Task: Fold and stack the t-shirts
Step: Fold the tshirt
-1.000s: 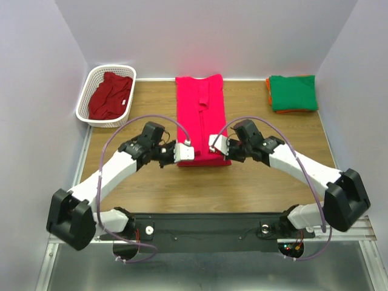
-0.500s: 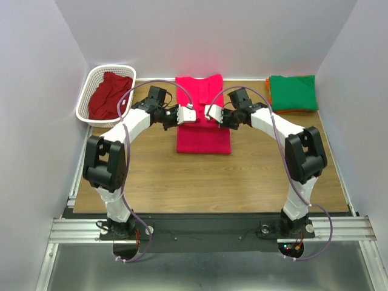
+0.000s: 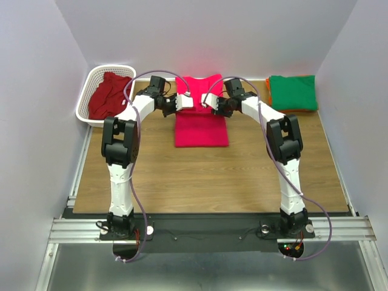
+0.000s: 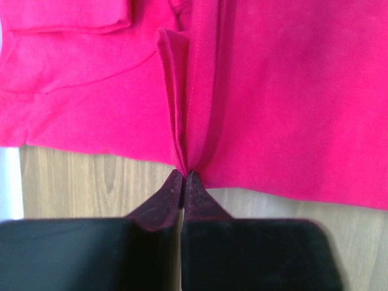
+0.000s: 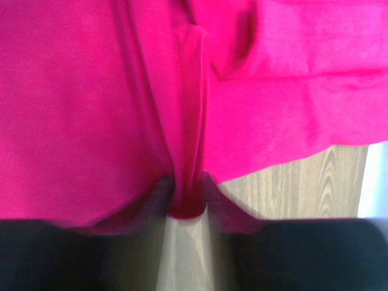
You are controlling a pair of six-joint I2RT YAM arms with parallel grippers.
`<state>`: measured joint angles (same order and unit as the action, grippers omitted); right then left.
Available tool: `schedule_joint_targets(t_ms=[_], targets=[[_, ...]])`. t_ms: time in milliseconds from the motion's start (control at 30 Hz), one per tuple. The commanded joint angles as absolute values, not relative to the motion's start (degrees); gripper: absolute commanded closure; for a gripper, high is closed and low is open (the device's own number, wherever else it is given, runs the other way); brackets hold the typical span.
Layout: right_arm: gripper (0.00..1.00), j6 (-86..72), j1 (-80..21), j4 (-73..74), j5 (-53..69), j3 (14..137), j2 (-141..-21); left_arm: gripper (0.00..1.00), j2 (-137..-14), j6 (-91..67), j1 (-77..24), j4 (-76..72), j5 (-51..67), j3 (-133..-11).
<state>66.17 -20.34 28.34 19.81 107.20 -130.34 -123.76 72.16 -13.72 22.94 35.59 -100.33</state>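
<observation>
The bright pink-red t-shirt lies folded in the middle of the far half of the table. Both arms reach out over its middle. My left gripper is shut on a thin pinch of its edge, as the left wrist view shows with the fingertips pressed together on the pink cloth. My right gripper has its jaws parted, with a fold of the pink cloth still lying between the tips. The green t-shirt sits folded on the orange one at far right. The crimson t-shirt is crumpled in the basket.
The white lattice basket stands at the far left corner. Grey walls close the table on three sides. Bare wood runs from the pink shirt's near edge to the arm bases.
Both grippers carried the pink shirt's near edge away to about its middle, folding over only its near part. The right jaws have since parted; the left stays shut.
</observation>
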Motion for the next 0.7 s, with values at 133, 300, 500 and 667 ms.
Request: schedule_joint_targets(t_ms=[133, 300, 500, 667], targets=[[0.36, 59.96, -18.72, 27.16, 17.49, 111.55, -126.86, 0.02, -119.82, 66.11, -12.57, 16.46, 31.2, -102.15], [0.37, 57.14, -18.63, 27.25, 21.43, 96.01, -112.99, 0.08, -109.79, 66.7, -12.3, 18.45, 37.16, -92.31], [0.48, 57.31, -22.41, 27.16, 23.55, 75.43, -102.13, 0.29, -96.78, 68.11, -16.08, 15.39, 40.0, -69.9], [0.5, 56.78, -25.31, 25.06, 23.73, 70.85, -101.95, 0.33, -93.78, 68.12, -20.82, 9.94, 36.74, -59.95]])
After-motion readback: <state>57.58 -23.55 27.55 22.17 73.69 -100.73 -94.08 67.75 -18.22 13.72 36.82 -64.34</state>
